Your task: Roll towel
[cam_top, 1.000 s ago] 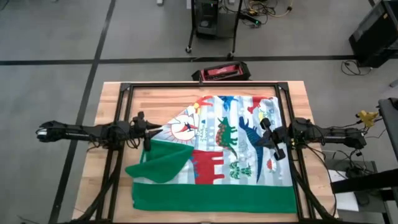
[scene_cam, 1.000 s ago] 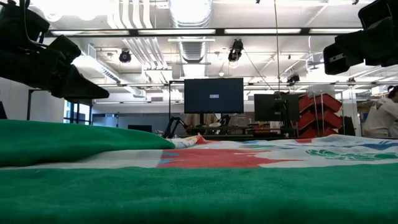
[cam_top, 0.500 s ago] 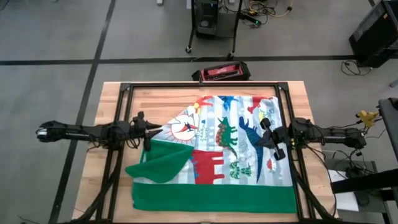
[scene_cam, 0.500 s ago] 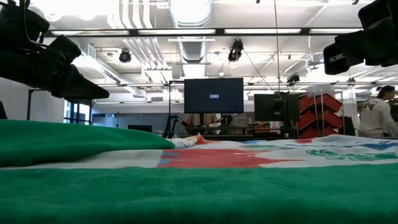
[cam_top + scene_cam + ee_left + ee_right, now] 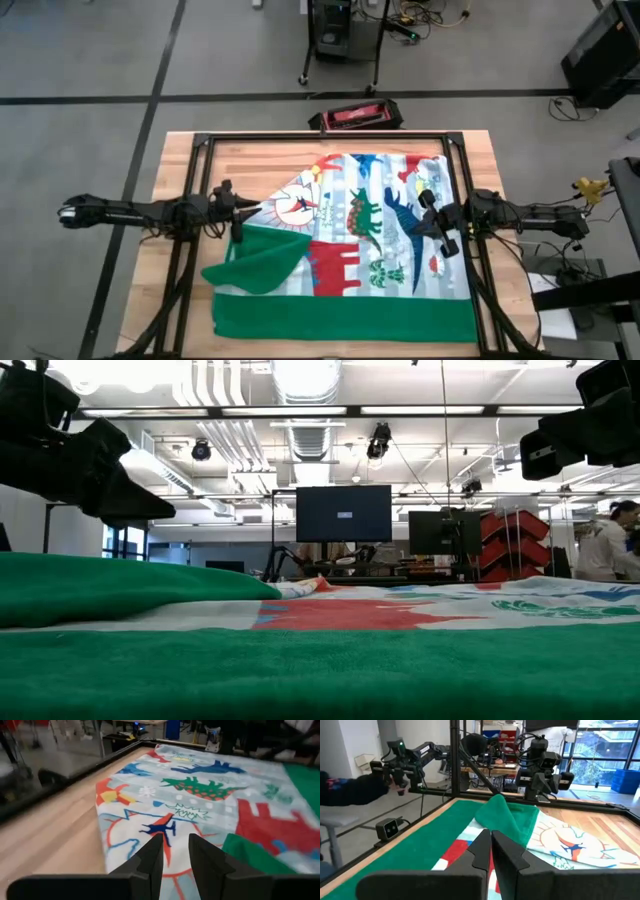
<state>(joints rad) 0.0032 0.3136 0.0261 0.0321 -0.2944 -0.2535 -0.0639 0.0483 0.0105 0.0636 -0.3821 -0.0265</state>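
The dinosaur towel (image 5: 370, 240) lies spread on the wooden table, printed face up, with its green border (image 5: 345, 318) along the near edge. Its left part is folded over into a green flap (image 5: 258, 262) that rests on the printed face; the flap also shows in the right wrist view (image 5: 505, 817). My left gripper (image 5: 238, 222) hovers over the towel's left edge beside the flap, fingers a little apart and empty (image 5: 175, 842). My right gripper (image 5: 437, 232) hovers over the towel's right part, shut and empty (image 5: 491, 836).
A black frame (image 5: 320, 137) runs around the table. A red and black box (image 5: 355, 116) sits at the far edge. Bare wood (image 5: 240, 165) shows at the far left. A person (image 5: 605, 540) stands in the room behind the table.
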